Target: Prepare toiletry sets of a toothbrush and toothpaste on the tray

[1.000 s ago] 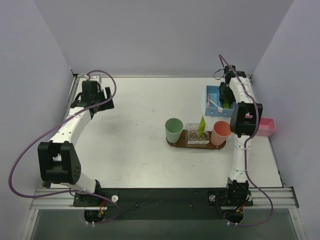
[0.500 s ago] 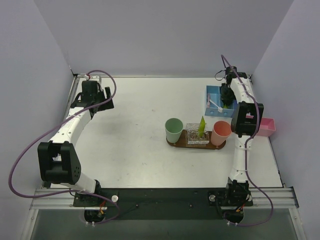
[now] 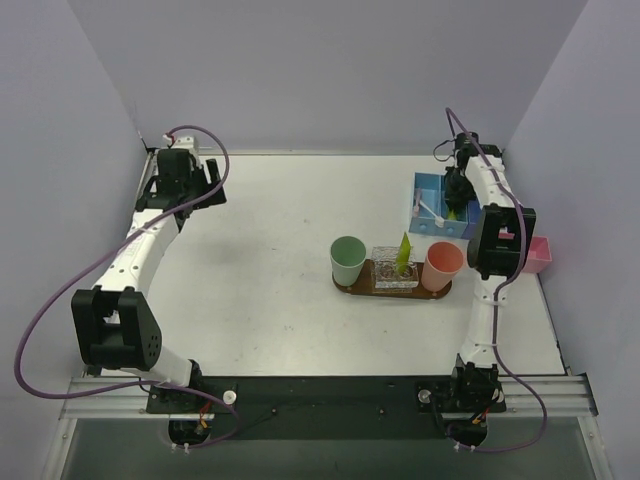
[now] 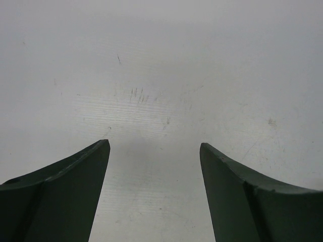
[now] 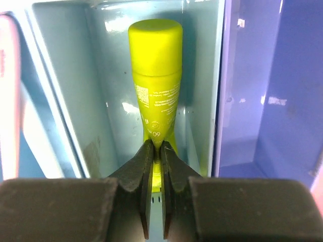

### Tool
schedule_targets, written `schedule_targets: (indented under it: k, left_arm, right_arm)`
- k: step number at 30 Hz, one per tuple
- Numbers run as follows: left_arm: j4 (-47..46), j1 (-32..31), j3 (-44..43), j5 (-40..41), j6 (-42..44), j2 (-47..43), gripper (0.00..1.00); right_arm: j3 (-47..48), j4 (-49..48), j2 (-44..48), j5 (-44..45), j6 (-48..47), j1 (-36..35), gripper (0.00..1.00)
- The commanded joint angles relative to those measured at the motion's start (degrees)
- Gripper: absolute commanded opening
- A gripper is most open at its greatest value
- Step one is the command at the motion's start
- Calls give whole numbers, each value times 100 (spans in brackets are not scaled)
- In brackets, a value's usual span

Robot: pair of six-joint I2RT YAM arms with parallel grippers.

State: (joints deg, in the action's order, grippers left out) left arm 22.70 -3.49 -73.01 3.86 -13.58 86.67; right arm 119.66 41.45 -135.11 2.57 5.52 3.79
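My right gripper [image 5: 157, 146] reaches into the blue bin [image 3: 430, 190] at the far right and is shut on the flat end of a lime-green toothpaste tube [image 5: 155, 75] lying in a compartment. Its wrist [image 3: 460, 187] hangs over that bin. A whitish toothbrush [image 3: 430, 210] lies slanted in the bin's left part. The dark wooden tray [image 3: 392, 287] sits mid-table, bearing a clear holder [image 3: 395, 268] with another toothpaste tube [image 3: 403, 250] standing in it. My left gripper [image 4: 154, 148] is open over bare table at the far left [image 3: 180, 180].
A mint-green cup [image 3: 347, 259] stands at the tray's left end and a salmon cup [image 3: 441, 265] at its right end. A pink shallow box [image 3: 537, 254] sits by the right wall. Grey walls close in the table on three sides.
The right gripper has shut on the toothpaste tube inside the bin. The left arm has drawn back a little toward the far left corner.
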Motion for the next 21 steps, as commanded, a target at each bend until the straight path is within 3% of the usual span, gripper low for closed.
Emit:
schedule_targets:
  k: [1,15,21]
  left_arm:
    - [-178,32,-442,-183,-162,-221,82]
    - [-11,32,-1109,-386,-944,103,77]
    - [269,-160,-1873,-1062,-1269,586,76]
  right_arm:
    - [-197,65,880,-89,-86,60,0]
    - [-320,-339,1715,-555,-148,25,0]
    - [-136,-445,2216,-512,-279,-177,0]
